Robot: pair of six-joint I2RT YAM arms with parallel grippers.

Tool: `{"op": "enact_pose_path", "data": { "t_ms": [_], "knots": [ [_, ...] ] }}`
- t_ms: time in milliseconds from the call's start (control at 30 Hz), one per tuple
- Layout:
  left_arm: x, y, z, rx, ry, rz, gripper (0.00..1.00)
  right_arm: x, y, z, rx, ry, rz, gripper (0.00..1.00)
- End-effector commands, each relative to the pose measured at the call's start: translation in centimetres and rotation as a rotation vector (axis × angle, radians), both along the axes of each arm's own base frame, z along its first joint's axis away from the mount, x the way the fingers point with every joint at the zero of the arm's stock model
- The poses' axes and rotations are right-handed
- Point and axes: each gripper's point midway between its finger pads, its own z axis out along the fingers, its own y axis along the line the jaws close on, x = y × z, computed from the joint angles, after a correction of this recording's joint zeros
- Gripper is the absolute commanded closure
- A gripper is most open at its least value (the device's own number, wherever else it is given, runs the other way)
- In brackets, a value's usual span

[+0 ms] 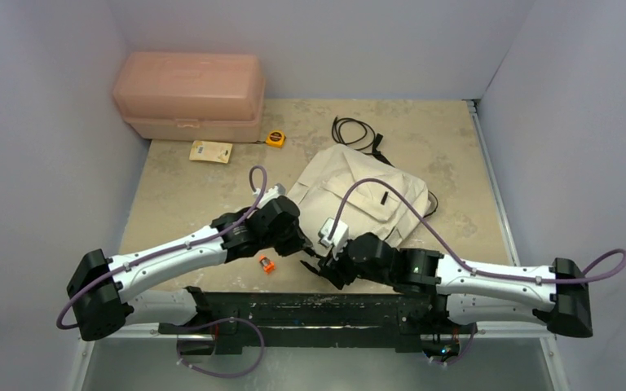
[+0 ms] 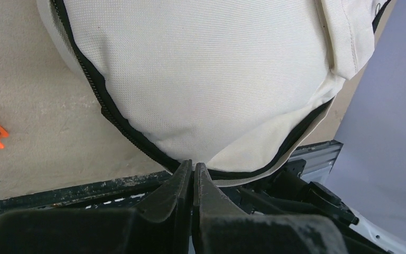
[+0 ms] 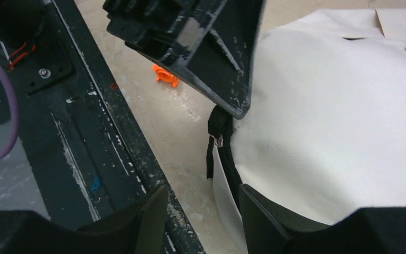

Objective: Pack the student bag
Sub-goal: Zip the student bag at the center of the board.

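The student bag (image 1: 359, 195), beige with black zipper lines, lies in the middle of the table. Its near rounded end fills the left wrist view (image 2: 211, 74). My left gripper (image 2: 193, 166) is shut, its tips pinching the bag's edge at the black zipper (image 2: 116, 119). From the right wrist camera, the left gripper's fingers (image 3: 211, 58) come down onto that same edge, just above the zipper pull (image 3: 219, 140). My right gripper (image 3: 202, 189) is open at the bag's near edge (image 3: 338, 116). One of its fingers is over the black rail and the other is against the fabric. It holds nothing.
A pink plastic box (image 1: 189, 94) stands at the back left, with a yellow card (image 1: 211, 151) and a yellow tape measure (image 1: 275, 138) in front of it. A black cable (image 1: 354, 130) lies behind the bag. A small orange item (image 1: 266, 263) lies near the black front rail (image 1: 310, 309).
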Motion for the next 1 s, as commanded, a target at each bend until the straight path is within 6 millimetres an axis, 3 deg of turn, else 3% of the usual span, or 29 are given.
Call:
{"op": "enact_pose_path", "data": {
  "t_ms": [0, 167, 267, 400, 500, 833, 967],
  "knots": [
    [0.0, -0.6, 0.2, -0.045, 0.002, 0.001, 1.0, 1.6, 2.9, 1.7, 0.074, -0.235, 0.022, 0.45],
    [-0.2, -0.6, -0.2, -0.055, 0.018, 0.01, 1.0, 2.7, 2.2, 0.0, -0.024, -0.328, -0.104, 0.5],
    [-0.1, -0.3, -0.4, -0.056, 0.022, 0.021, 1.0, 3.7, 1.5, -0.2, -0.069, -0.379, -0.189, 0.68],
    [0.1, 0.3, -0.4, -0.059, 0.029, 0.038, 1.0, 4.5, 1.1, -0.7, -0.135, -0.395, -0.246, 0.76],
    [0.5, 0.7, -0.4, -0.066, 0.027, 0.053, 1.0, 3.8, 1.4, -1.4, -0.157, -0.381, -0.204, 0.67],
    [0.8, 1.5, 0.3, -0.068, 0.017, 0.06, 1.0, 1.4, 2.9, -1.1, -0.08, -0.33, -0.018, 0.45],
    [0.6, 1.8, 0.4, -0.066, 0.018, 0.066, 1.0, 1.7, 2.9, -1.5, -0.121, -0.352, -0.012, 0.4]
  ]
}}
